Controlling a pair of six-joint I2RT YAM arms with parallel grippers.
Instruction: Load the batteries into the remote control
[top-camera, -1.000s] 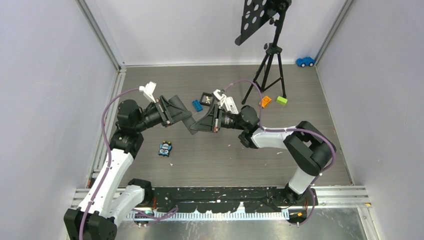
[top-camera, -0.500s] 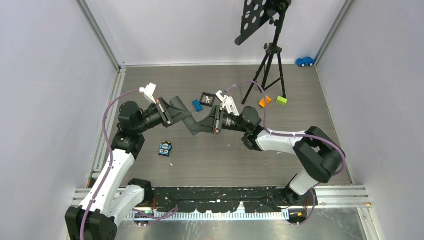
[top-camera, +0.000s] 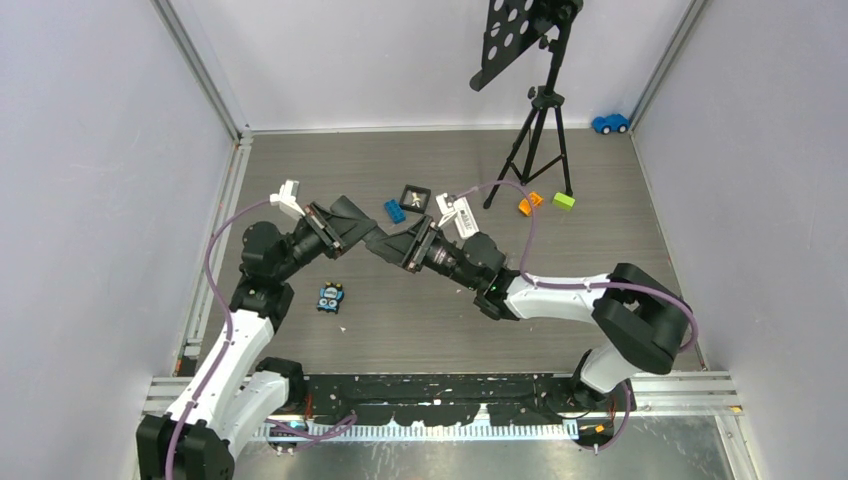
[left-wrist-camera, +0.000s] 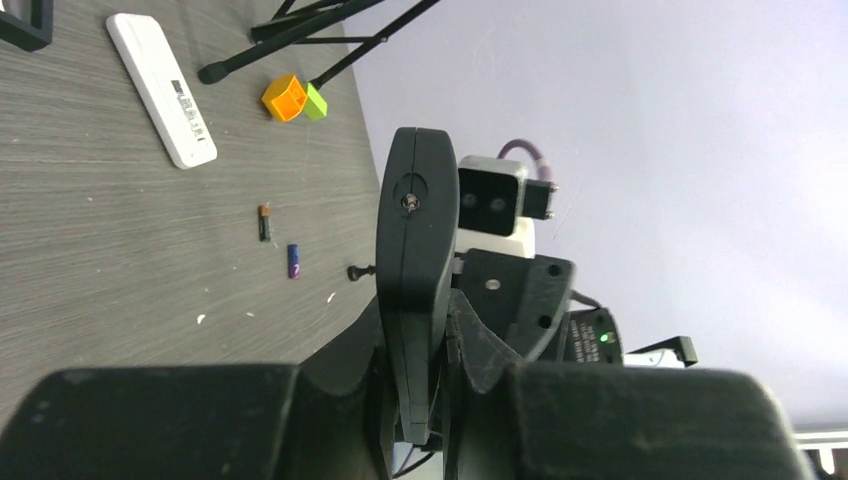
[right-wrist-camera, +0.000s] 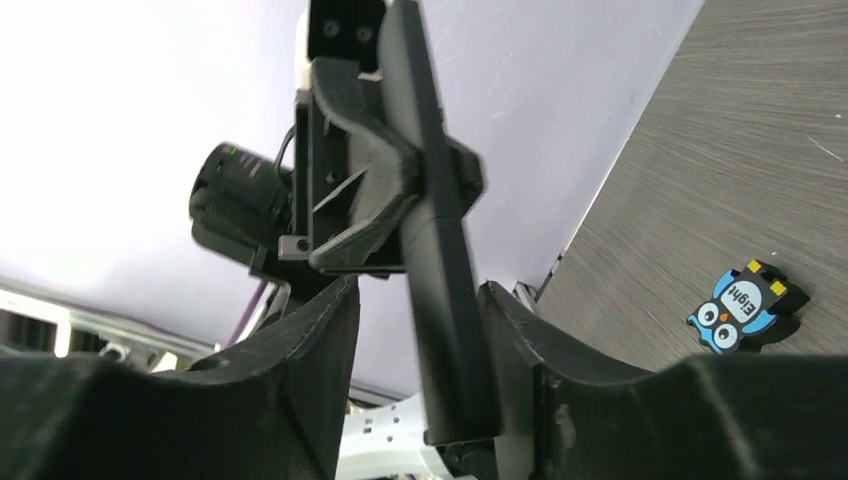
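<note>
A black remote (left-wrist-camera: 415, 230) is held in the air between my two grippers; it also shows in the top view (top-camera: 385, 242). My left gripper (left-wrist-camera: 418, 312) is shut on one end of it. My right gripper (right-wrist-camera: 418, 290) is open around the other end (right-wrist-camera: 440, 300); one finger touches the remote and a gap shows at the other. Two batteries lie on the floor in the left wrist view, a dark one (left-wrist-camera: 264, 222) and a purple-blue one (left-wrist-camera: 293, 260). I cannot make them out in the top view.
A white remote (left-wrist-camera: 160, 88), orange (left-wrist-camera: 284, 97) and green (left-wrist-camera: 317, 101) blocks and a small black knob piece (left-wrist-camera: 360, 271) lie near the batteries. A blue owl toy (top-camera: 330, 297), blue brick (top-camera: 395, 210), black frame (top-camera: 413, 197) and tripod (top-camera: 540, 130) stand around.
The right gripper has shifted a little toward the back. The right arm's forearm has swung lower and stretched out; the left wrist has tilted up.
</note>
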